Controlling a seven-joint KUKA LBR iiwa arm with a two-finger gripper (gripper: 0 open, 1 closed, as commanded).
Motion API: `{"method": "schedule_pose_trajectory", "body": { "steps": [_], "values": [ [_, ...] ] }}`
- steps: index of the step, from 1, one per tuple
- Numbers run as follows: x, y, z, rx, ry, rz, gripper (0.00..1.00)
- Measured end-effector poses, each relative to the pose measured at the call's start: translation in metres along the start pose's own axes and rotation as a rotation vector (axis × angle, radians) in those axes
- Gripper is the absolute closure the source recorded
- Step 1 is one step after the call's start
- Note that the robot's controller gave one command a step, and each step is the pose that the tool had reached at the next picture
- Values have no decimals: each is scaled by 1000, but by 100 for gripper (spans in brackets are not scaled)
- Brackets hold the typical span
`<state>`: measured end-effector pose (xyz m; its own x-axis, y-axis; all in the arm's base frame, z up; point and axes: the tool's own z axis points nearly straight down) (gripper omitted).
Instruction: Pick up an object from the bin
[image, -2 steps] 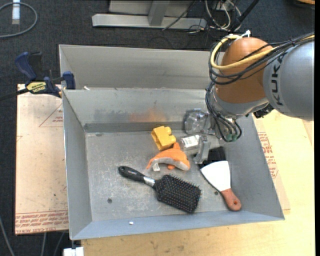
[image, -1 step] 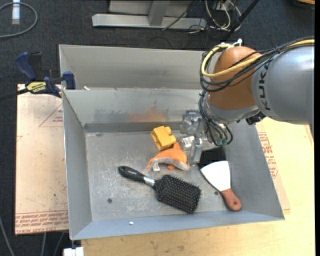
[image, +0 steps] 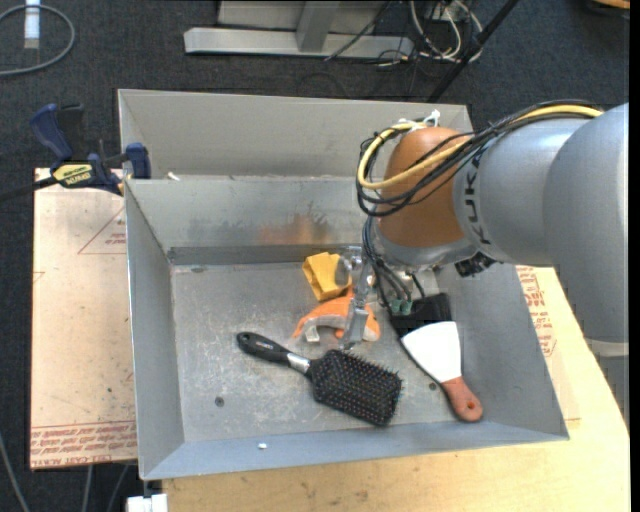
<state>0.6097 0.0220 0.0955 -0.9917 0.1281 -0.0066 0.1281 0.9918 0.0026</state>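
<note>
My end effector (image: 356, 330) at the orange piece (image: 322, 322), mid-bin.
Nearest, a black hairbrush (image: 352, 386) and a white scraper (image: 437, 352); behind them the orange piece at my end effector, apart or together I cannot tell; beyond, a yellow block (image: 322, 272).

Bare bin floor (image: 205, 320) at left; hairbrush (image: 352, 386) and spatula (image: 440, 356) block the right.

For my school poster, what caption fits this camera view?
Robot gripper low over an orange thing in the grey bin, beside a yellow block, black hairbrush and white scraper.
</note>
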Motion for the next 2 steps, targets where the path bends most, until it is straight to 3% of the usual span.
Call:
{"method": "schedule_pose_trajectory", "body": {
  "steps": [1, 2],
  "values": [
    [-5, -12, 20, -3, -17, 27, 100],
    [-5, -12, 20, -3, -17, 27, 100]
  ]
}}
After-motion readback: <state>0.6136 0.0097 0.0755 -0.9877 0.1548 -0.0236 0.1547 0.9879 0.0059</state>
